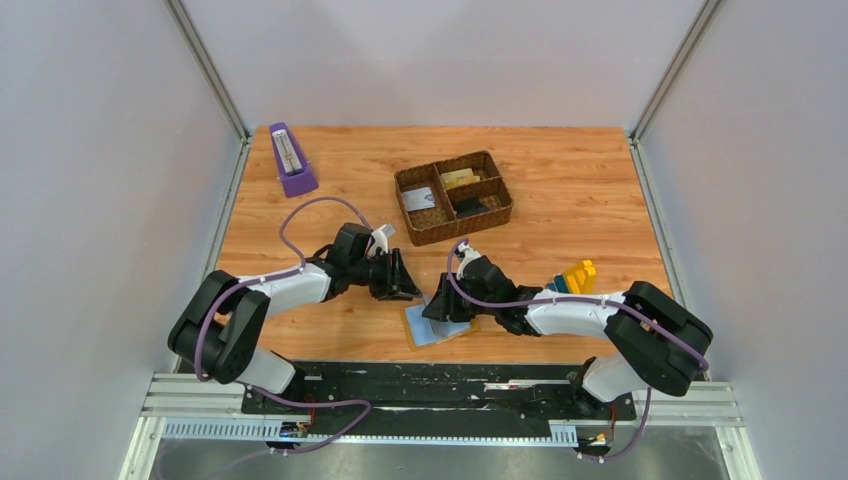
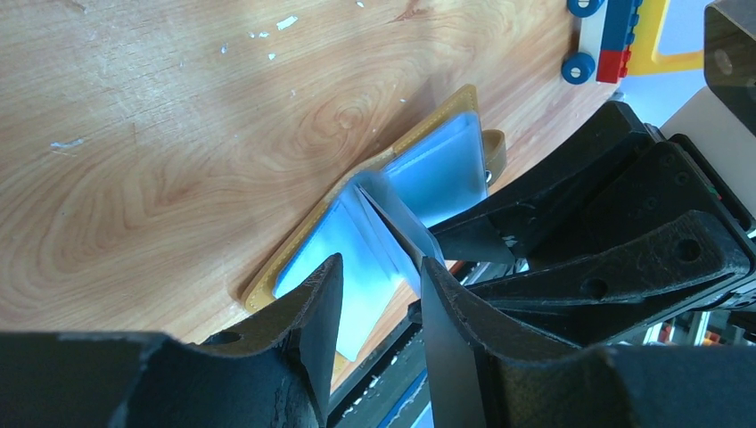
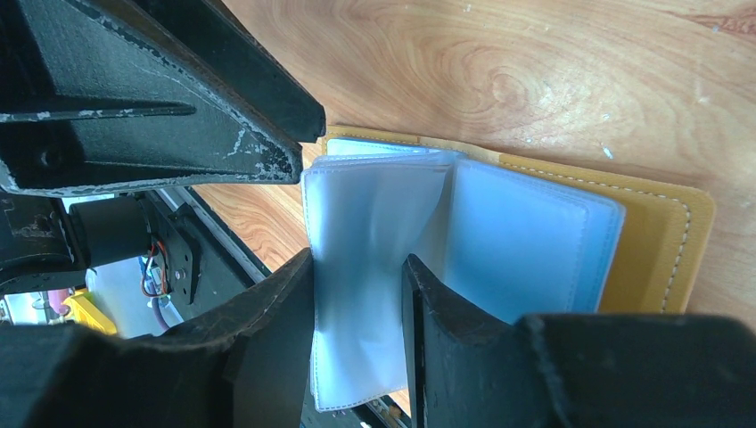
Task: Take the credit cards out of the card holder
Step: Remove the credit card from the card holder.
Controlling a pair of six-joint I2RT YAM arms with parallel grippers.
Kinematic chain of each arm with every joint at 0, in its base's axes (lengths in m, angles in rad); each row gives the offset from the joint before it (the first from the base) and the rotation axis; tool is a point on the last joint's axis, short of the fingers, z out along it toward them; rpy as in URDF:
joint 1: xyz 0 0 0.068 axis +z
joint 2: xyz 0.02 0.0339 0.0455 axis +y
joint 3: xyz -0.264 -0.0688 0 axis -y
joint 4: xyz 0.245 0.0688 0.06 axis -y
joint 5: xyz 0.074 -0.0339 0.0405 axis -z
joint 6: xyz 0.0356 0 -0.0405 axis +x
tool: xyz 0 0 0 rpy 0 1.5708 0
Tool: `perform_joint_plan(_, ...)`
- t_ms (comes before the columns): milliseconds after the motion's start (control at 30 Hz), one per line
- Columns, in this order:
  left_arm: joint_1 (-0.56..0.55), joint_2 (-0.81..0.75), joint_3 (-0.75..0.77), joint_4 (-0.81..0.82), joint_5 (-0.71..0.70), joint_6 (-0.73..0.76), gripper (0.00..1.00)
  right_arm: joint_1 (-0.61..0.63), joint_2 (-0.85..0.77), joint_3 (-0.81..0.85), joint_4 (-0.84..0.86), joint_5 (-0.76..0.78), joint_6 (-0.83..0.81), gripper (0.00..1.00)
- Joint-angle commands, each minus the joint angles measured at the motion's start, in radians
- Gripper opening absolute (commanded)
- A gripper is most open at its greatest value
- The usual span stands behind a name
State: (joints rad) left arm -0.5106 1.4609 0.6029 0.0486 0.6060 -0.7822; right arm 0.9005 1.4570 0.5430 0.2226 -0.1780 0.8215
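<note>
Low in the middle of the top view, the card holder [image 1: 438, 330] lies open on the table [image 1: 580, 190], with the left gripper [image 1: 410, 290] and the right gripper [image 1: 434, 308] meeting over it. In the left wrist view, the left gripper [image 2: 379, 290] is half open with a blue pocket leaf between its fingers, not pinched. The right gripper seems to press the far page, probably to steady it. In the right wrist view, it [image 3: 357, 303] is also partly open, with a clear leaf between its fingers at lower centre.

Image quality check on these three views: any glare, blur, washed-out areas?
Top external: even light, sharp, only soft shadows on the table. Left wrist: the left gripper is close and soft; card holder pockets glare blue-white. Right wrist: the clear pockets look hazy and washed out, the table grain behind is sharp.
</note>
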Motion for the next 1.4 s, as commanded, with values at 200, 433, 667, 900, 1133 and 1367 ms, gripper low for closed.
perform_joint_plan(200, 0.001, 0.005, 0.009, 0.068, 0.036, -0.017, 0.45, -0.003, -0.023, 0.002, -0.006, 0.001, -0.012, 0.39)
perform_joint_plan(433, 0.000, 0.015, 0.004, 0.075, 0.039, -0.022, 0.43, -0.004, -0.021, 0.003, -0.008, 0.002, -0.012, 0.39)
perform_joint_plan(667, -0.002, 0.026, -0.002, 0.074, 0.031, -0.027, 0.41, -0.003, -0.020, 0.004, -0.008, 0.003, -0.012, 0.39)
perform_joint_plan(900, -0.002, 0.010, -0.010, 0.069, 0.023, -0.029, 0.40, -0.004, -0.019, 0.006, -0.012, 0.007, -0.011, 0.39)
perform_joint_plan(1133, -0.001, -0.038, -0.018, 0.029, -0.014, -0.026, 0.42, -0.003, -0.024, 0.005, -0.019, 0.011, -0.011, 0.39)
perform_joint_plan(1367, -0.002, -0.036, -0.016, 0.031, -0.009, -0.036, 0.42, -0.002, -0.026, 0.007, -0.022, 0.013, -0.012, 0.39)
